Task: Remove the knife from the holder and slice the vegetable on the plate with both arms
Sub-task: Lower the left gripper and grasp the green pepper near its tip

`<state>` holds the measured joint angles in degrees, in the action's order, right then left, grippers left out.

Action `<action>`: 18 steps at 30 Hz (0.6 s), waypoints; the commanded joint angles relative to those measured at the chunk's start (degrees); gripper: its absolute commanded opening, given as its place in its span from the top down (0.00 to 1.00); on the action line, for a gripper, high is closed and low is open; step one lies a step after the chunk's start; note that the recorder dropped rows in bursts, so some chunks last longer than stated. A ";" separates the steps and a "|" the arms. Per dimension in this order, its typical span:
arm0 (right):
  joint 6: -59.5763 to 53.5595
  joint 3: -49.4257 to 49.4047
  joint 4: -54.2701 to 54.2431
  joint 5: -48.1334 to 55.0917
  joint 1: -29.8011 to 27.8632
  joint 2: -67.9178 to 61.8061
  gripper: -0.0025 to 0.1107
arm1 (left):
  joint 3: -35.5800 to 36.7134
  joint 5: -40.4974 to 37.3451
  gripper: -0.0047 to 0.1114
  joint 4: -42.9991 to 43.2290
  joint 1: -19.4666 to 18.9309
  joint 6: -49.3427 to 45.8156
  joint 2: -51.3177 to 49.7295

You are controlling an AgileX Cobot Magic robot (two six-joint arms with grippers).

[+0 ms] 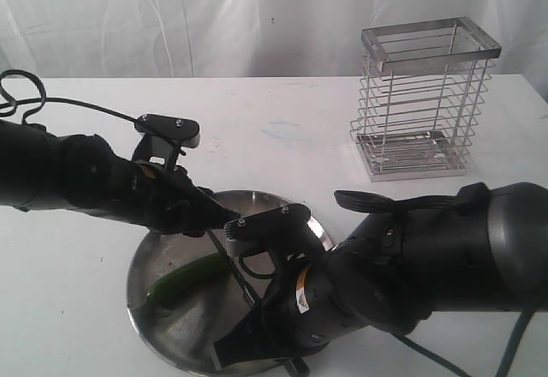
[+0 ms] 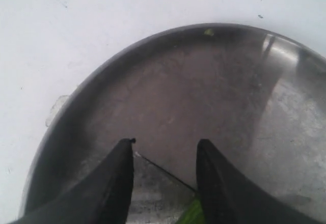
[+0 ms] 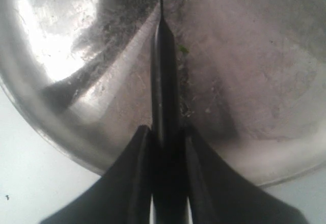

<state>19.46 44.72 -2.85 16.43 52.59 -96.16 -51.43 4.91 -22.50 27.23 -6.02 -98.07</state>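
Knife seemingly across vegetable on plate.

Noted: my left gripper and right gripper are both matte black. The knife is all black. The plate is dull grey steel with bright glare patches. The vegetable is glossy green. The holder is a silver wire grid. The table is white with faint smudges.

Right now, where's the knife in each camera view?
Exterior view: knife slants above the plate, low and centre-left.
Left wrist view: knife as a thin dark line, low between the left jaws.
Right wrist view: knife mid-picture, clamped in the right jaws.
Shared landmark: the steel plate under it.
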 commanded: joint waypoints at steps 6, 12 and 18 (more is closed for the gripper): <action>0.18 0.15 -0.04 -0.10 0.03 0.01 0.98 | -1.85 -6.29 0.57 1.97 0.32 -0.39 0.38; 0.18 0.15 0.08 -0.22 0.03 0.01 0.98 | -1.85 -8.28 0.57 4.79 0.32 -0.39 0.49; 0.18 0.15 0.08 -0.22 0.03 0.01 0.98 | -1.85 -8.56 0.57 4.88 0.32 -0.39 0.49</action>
<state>19.46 44.72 -2.85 16.43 52.59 -96.16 -53.11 -2.76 -17.66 27.23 -6.26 -97.94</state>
